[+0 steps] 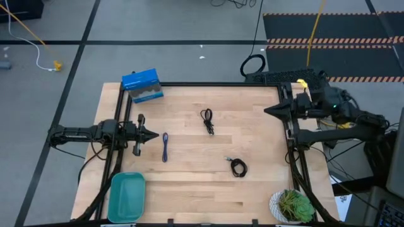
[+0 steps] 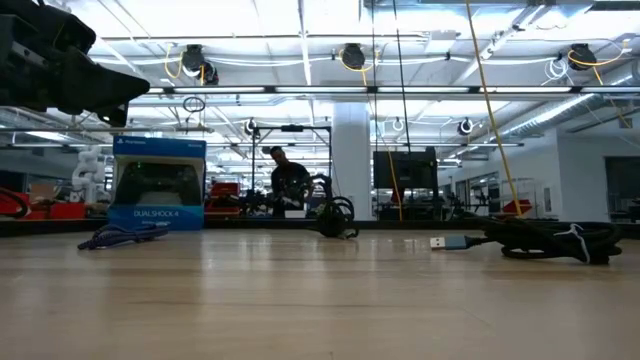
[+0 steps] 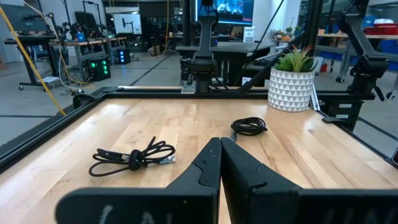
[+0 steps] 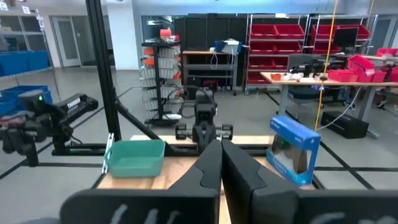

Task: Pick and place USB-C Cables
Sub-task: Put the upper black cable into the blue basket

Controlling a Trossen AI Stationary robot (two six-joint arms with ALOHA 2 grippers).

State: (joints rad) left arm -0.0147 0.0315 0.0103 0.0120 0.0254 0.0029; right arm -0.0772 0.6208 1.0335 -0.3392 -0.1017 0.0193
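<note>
Three USB-C cables lie on the wooden table. The blue-purple cable (image 1: pixel 165 147) (image 2: pixel 120 237) lies just in front of my left gripper (image 1: pixel 156 134) (image 3: pixel 220 139), which is shut and hovers above the table. One black cable (image 1: pixel 207 121) (image 3: pixel 134 157) (image 2: pixel 335 222) rests at the table's middle, toward the far edge. The other black cable (image 1: pixel 237 166) (image 3: pixel 250 126) (image 2: pixel 545 240) is coiled nearer the near edge. My right gripper (image 1: pixel 265 111) (image 4: pixel 220 143) is shut and moves at the table's right edge. The left wrist view does not show the blue-purple cable.
A teal tray (image 1: pixel 128 197) (image 4: pixel 134 157) sits at the near left corner. A blue box (image 1: pixel 142 86) (image 4: pixel 295 149) stands at the far left. A potted plant (image 1: pixel 291 205) (image 3: pixel 292 87) is at the near right corner. A black frame borders the table.
</note>
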